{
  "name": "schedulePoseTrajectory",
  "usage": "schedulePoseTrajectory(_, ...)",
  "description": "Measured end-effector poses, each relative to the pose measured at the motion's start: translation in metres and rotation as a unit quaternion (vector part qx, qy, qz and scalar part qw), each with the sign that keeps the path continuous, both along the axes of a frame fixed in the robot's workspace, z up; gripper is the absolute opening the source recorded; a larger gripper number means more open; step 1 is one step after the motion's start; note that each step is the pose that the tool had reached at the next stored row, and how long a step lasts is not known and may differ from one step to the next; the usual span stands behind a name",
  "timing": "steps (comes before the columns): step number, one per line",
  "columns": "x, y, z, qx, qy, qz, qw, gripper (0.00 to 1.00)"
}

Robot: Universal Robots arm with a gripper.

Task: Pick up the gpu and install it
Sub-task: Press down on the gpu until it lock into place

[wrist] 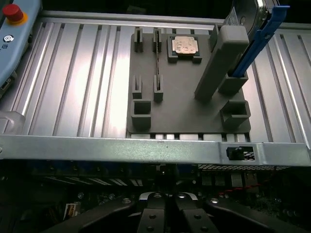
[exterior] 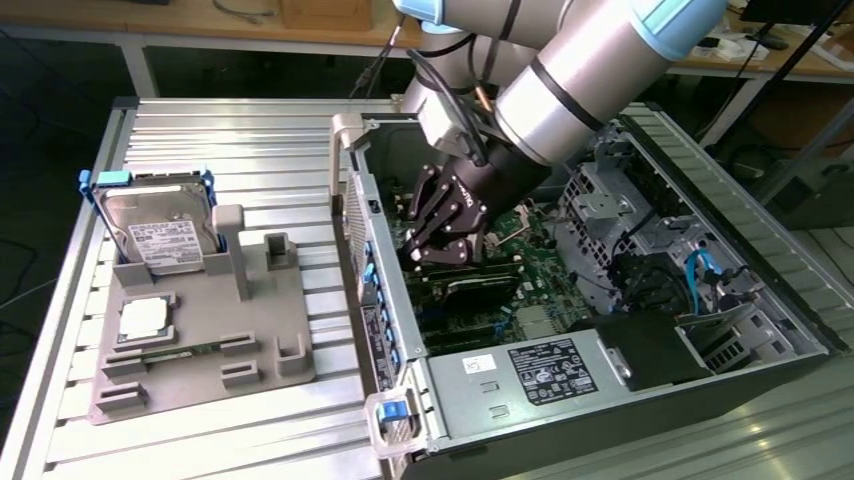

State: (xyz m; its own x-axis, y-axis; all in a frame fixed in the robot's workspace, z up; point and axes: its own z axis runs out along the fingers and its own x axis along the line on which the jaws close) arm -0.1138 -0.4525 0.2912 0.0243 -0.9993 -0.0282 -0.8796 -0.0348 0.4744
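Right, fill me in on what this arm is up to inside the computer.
The robot arm has its gripper down inside the open computer case, fingers shut, just over a black card on the green motherboard. That card looks like the gpu, though whether it is seated cannot be told. On the grey fixture outside the case, the hard drive with blue handles and the small silver chip sit in their places.

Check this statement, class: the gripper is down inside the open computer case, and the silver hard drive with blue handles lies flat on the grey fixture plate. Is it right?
One detail is wrong. The hard drive does not lie flat; it stands on edge, propped against the posts of the grey fixture plate, as the exterior view shows. The rest holds: the gripper is down inside the open computer case.
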Motion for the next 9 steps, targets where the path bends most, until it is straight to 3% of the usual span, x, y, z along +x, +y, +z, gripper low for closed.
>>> schedulePoseTrajectory(2, 0.001, -0.0018, -0.0002, 0.0014, 0.0035, 0.0, 1.0, 0.11)
schedulePoseTrajectory(4, 0.0033, -0.0025, -0.0004, 0.0016, 0.0099, 0.0, 0.9999, 0.11)
schedulePoseTrajectory(8, 0.0069, -0.0028, -0.0005, 0.0027, 0.0266, 0.0, 0.9996, 0.11)
schedulePoseTrajectory(9, 0.0076, -0.003, -0.0007, 0.0033, 0.0324, 0.0, 0.9995, 0.11)
